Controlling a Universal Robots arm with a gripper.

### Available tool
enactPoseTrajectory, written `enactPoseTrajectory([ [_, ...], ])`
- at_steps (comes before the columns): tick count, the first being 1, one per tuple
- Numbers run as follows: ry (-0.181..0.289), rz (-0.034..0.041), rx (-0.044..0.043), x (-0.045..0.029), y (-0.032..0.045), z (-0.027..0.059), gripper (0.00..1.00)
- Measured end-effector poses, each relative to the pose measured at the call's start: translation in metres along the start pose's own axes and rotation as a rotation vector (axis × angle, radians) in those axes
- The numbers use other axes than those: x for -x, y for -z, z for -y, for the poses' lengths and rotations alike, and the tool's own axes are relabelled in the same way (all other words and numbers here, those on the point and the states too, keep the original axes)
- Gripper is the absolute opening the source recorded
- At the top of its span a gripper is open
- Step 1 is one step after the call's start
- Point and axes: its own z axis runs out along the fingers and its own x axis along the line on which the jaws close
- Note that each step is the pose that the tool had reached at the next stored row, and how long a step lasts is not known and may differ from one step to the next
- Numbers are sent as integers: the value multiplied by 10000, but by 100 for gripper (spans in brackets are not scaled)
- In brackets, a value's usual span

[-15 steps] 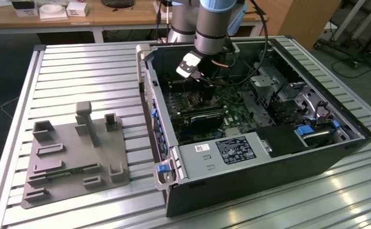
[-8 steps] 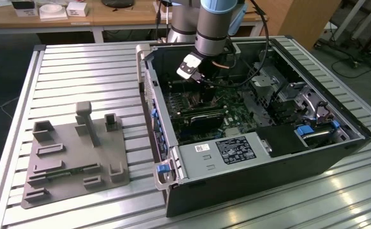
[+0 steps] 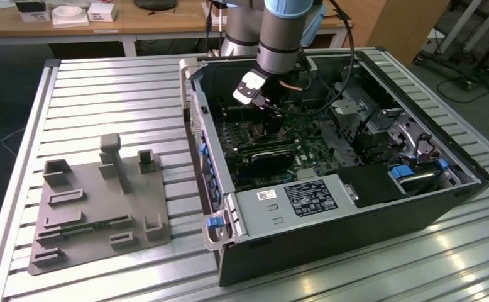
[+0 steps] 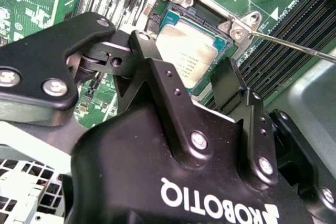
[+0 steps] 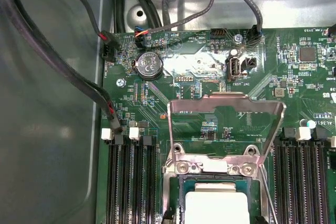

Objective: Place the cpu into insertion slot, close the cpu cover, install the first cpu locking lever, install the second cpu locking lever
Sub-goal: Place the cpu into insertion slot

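Two fingers [image 4: 157, 72] of gripper [image 4: 182, 59] spread wide over insertion slot [image 5: 182, 182], gripping nothing. cpu [image 5: 215, 205] lying inside slot, metal top up, looks flat. cpu cover [image 5: 226, 97] hinged open, standing off slot's hinge edge, board visible through its window. One locking lever [image 4: 294, 45] unlatched, angling away from slot corner.

Risks, as judgement:
- cpu slightly off its keys; cover pressed down on it would bend slot contacts.
- Fingertip this near slot could nudge cpu askew.
- Free lever could snag finger.
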Motion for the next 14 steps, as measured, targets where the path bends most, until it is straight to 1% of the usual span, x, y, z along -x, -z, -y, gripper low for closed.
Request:
enactPoseTrajectory([
  [2, 0, 6, 0, 1, 1, 0, 65],
  [3, -1, 5, -1, 0, 3, 0, 58],
  [4, -1, 12, 3, 0, 6, -1, 58],
  [5, -2, 27, 1, 2, 10, 0, 55],
  [8, -64, 49, -3, 4, 10, 1, 55],
  [14, -112, 52, -5, 4, 7, 0, 55],
])
